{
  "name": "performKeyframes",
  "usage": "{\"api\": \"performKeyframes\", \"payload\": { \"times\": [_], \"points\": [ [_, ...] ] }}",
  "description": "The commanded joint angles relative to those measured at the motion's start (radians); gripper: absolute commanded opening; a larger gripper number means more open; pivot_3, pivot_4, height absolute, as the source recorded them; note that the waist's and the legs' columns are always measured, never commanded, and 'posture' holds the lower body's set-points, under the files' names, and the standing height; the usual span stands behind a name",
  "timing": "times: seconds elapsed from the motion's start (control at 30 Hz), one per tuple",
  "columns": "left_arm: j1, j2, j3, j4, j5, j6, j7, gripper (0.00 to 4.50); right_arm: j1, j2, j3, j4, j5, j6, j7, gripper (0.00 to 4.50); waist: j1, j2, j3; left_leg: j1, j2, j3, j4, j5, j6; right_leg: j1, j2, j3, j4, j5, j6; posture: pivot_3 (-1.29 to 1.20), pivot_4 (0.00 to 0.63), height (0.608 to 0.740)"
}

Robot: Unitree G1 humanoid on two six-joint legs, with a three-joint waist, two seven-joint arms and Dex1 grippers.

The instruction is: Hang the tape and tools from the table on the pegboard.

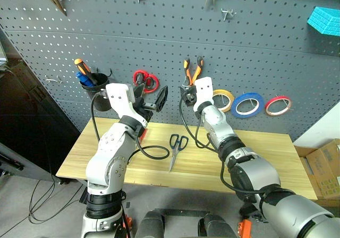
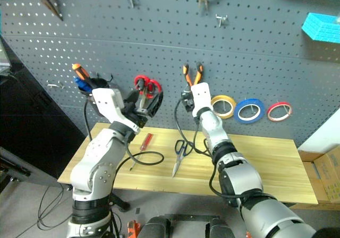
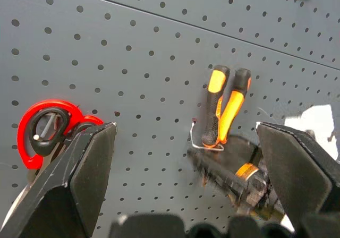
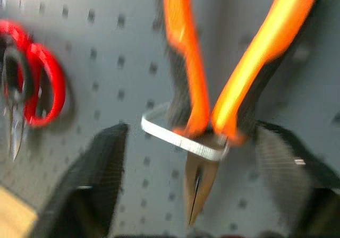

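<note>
On the pegboard (image 1: 159,47) hook, pliers (image 4: 212,89) between the wide right claw (image 4: 191,158); left claw (image 3: 186,179) wide.

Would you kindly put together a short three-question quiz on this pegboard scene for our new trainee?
1. True or false: the pliers hang on the pegboard.
2. Which task tool lies on the table? A. dark-handled scissors B. blue tape C. pliers
3. Fill in: the right gripper is ____ beneath the pliers.

Key: 1 true; 2 A; 3 open.
</note>
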Motion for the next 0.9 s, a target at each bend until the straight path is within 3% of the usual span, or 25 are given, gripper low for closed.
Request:
{"api": "performKeyframes", "payload": {
  "times": [0.03, 0.23, 0.53, 0.7, 0.9],
  "points": [
    [-0.026, -0.005, -0.005, -0.021, -0.003, -0.011, -0.004, 4.5, -0.003, -0.016, 0.002, -0.069, -0.007, 0.004, -0.008, 4.48, 0.0, 0.0, 0.0, 0.0, 0.0, 0.0, 0.0, 0.0, 0.0, 0.0, 0.0, 0.0, 0.0, 0.0, 0.0, 0.21, 0.036, 0.74],
    [-0.027, -0.006, -0.012, -0.014, -0.003, -0.007, -0.009, 4.5, 0.094, -0.022, 0.019, -0.244, 0.002, 0.096, 0.022, 4.48, -0.001, 0.0, 0.0, 0.0, 0.0, 0.0, 0.0, 0.0, 0.0, 0.0, 0.0, 0.0, 0.0, 0.0, 0.0, 0.19, 0.045, 0.74],
    [-0.013, -0.003, -0.021, -0.012, -0.013, 0.005, -0.021, 4.5, 0.469, -0.082, 0.105, -1.0, 0.065, 0.535, 0.174, 4.48, -0.007, 0.001, 0.001, -0.001, 0.0, 0.0, 0.0, 0.0, 0.0, -0.001, 0.0, 0.001, 0.0, -0.004, -0.001, 0.14, 0.065, 0.74],
    [-0.004, 0.033, -0.032, 0.018, 0.007, 0.056, -0.032, 4.5, 0.61, -0.187, 0.132, -1.355, 0.167, 0.78, 0.294, 4.48, -0.019, 0.002, 0.001, 0.0, 0.001, 0.0, 0.0, 0.0, 0.0, 0.0, 0.0, 0.001, 0.0, -0.006, 0.0, 0.1, 0.083, 0.74],
    [-0.037, 0.089, -0.066, 0.181, 0.113, 0.104, -0.009, 4.5, 0.649, -0.343, 0.135, -1.555, 0.302, 0.923, 0.457, 4.48, -0.041, 0.006, 0.004, 0.001, 0.001, 0.001, 0.001, 0.0, 0.0, 0.0, 0.0, 0.001, 0.0, -0.007, 0.0, 0.06, 0.106, 0.74]
  ]
}}
